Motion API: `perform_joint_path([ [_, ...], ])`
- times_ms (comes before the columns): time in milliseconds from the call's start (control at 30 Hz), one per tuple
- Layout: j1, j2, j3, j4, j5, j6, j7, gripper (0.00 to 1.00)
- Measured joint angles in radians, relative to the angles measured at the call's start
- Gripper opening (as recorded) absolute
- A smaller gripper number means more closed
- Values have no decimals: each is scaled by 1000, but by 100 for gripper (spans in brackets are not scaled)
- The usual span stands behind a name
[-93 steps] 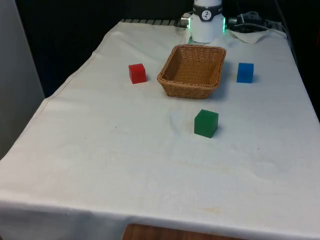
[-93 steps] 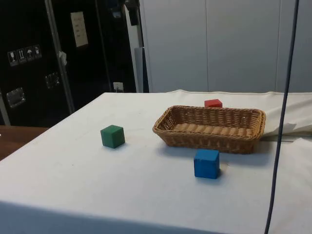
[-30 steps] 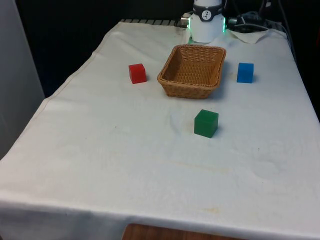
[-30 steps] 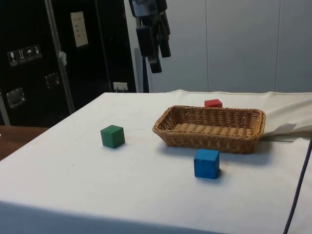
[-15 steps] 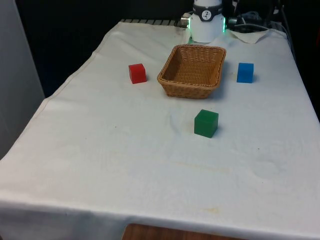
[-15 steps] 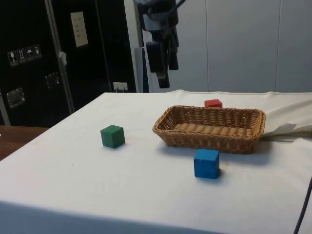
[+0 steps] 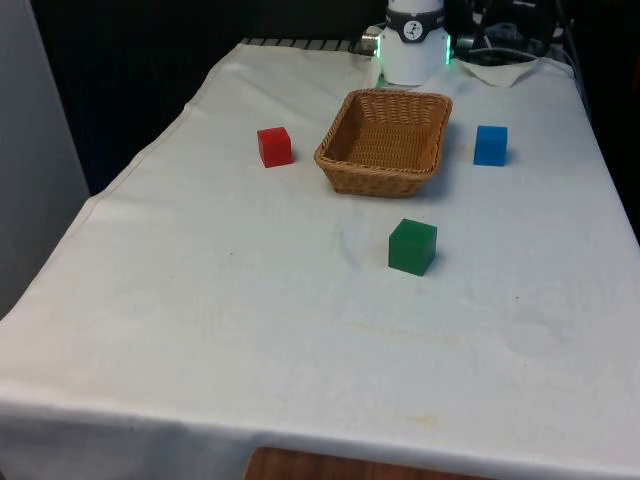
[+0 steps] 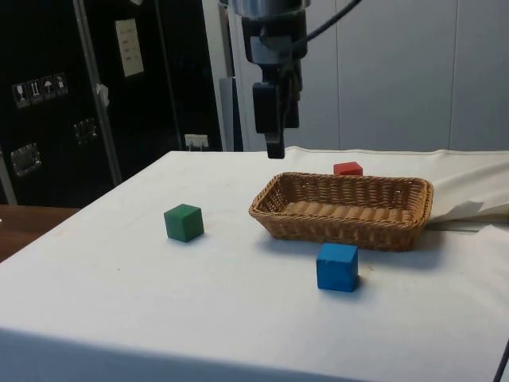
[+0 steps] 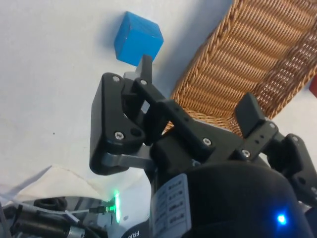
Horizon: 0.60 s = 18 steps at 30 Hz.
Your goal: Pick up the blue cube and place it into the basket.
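Hanging above the table near the blue cube, the gripper (image 8: 275, 131) has advanced from earlier. Fingers spread, empty. Blue cube (image 8: 337, 267) unmoved.

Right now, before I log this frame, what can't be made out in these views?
- Red cube: side view, lower part hidden behind the basket.
- Basket's floor: side view, mostly hidden by its near wall.
- Basket: wrist view, cut off by the picture's edge and partly covered by the gripper.
- Blue cube: wrist view, one edge partly behind a fingertip.
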Motion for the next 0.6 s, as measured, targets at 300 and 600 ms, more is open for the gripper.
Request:
perform_joint_path([
  [300,0,-35,21,-99,3,112,33,100],
  [600,0,-43,56,-168,20,184,78,100],
])
